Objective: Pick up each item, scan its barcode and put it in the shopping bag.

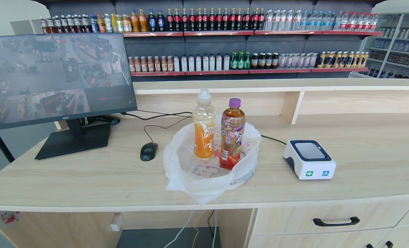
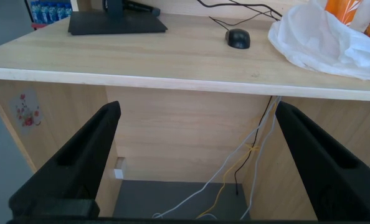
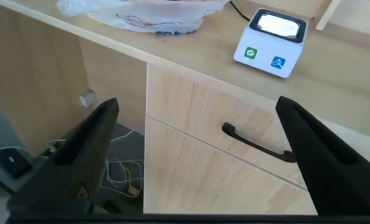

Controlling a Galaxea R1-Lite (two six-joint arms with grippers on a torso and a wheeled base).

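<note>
Two bottles stand upright inside the white shopping bag (image 1: 190, 179) on the counter (image 1: 87, 179): an orange drink (image 1: 204, 129) and, just beside it (perhaps touching, hard to tell), a purple-capped bottle (image 1: 232, 136). The scanner (image 1: 309, 158) sits near the bag, on the robot's right. The left gripper (image 2: 197, 118) and right gripper (image 3: 199, 109) hang below the countertop, jaws wide, holding nothing

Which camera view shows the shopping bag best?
The head view: the whole shopping bag lies open on the counter, with an orange drink bottle and a purple-capped bottle standing in it. The left wrist view shows its crumpled side; the right wrist view shows a strip of its edge.
</note>
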